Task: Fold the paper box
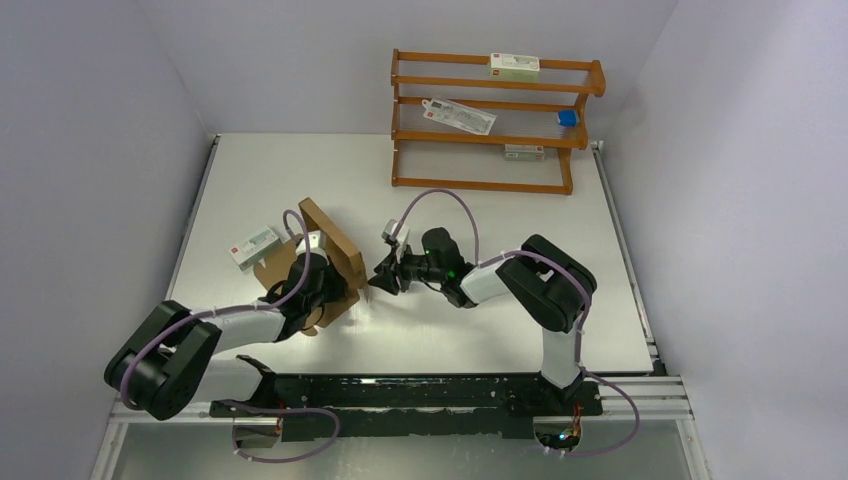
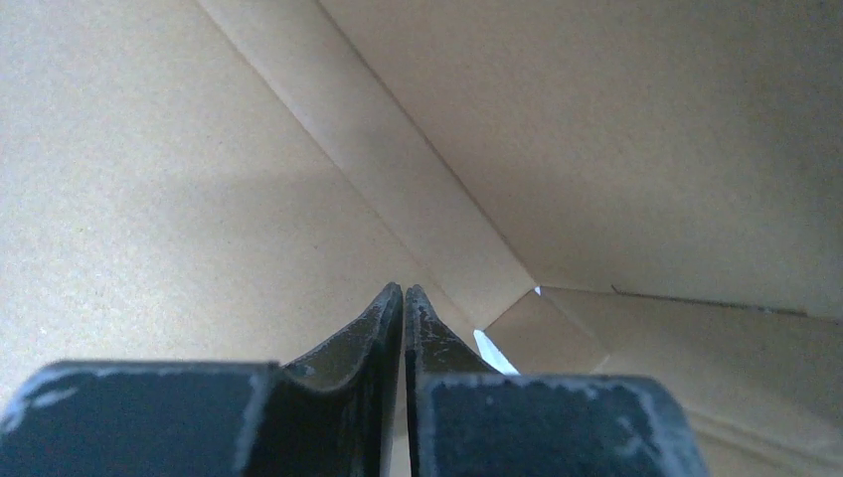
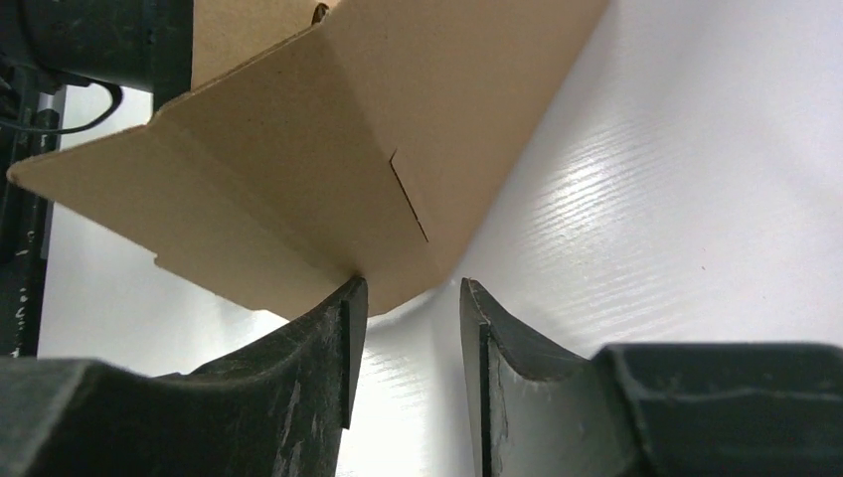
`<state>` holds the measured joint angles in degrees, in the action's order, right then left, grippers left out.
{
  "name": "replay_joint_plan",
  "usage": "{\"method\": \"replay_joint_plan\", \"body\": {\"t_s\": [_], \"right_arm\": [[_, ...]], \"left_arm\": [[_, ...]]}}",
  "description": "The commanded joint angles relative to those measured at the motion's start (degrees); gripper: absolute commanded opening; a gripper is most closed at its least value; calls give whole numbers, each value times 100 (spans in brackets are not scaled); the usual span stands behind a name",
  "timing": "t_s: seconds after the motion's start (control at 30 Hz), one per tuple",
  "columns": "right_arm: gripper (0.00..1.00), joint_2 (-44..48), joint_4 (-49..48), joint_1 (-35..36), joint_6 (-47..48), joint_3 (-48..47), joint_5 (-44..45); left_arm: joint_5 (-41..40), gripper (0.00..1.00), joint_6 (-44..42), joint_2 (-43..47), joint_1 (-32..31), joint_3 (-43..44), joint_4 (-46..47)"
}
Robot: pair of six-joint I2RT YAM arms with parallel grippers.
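White worktop [image 1: 480, 330] runs between pale walls, and nearest us both arms reach out from its near edge. We see the paper box [image 1: 338, 255] just left of centre, toward nine o'clock, only partly formed: one brown panel stands on edge while other flaps splay around it. Our left gripper [image 2: 404, 290] sits inside the folds, fingers clenched together with nothing visible between them and cardboard on every side. Our right gripper [image 3: 410, 283] is low at the box's three o'clock side, jaws released and apart, one fingertip right at the bottom corner of a raised flap; whether it touches we cannot tell. We judge the step in hand to be raising a side wall. The next move likely calls for the right gripper to push that flap inward while the left braces from inside. A small white carton [image 1: 253, 247] lies at the box's nine o'clock, and a wooden rack [image 1: 490, 110] stands far off at twelve o'clock.
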<state>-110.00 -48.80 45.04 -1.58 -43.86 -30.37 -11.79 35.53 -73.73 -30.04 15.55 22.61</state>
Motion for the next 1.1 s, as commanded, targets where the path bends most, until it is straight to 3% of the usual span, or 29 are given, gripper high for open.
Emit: {"method": "replay_joint_plan", "body": {"t_s": [0.0, 0.6, 1.07], "right_arm": [[44, 180, -330, 118, -132, 46, -56], [52, -256, -1256, 162, -297, -101, 669], [57, 39, -1619, 163, -427, 382, 372]], "left_arm": [[514, 11, 118, -143, 34, -142, 94], [1331, 8, 411, -659, 31, -386, 939], [1252, 7, 439, -730, 25, -106, 685]]}}
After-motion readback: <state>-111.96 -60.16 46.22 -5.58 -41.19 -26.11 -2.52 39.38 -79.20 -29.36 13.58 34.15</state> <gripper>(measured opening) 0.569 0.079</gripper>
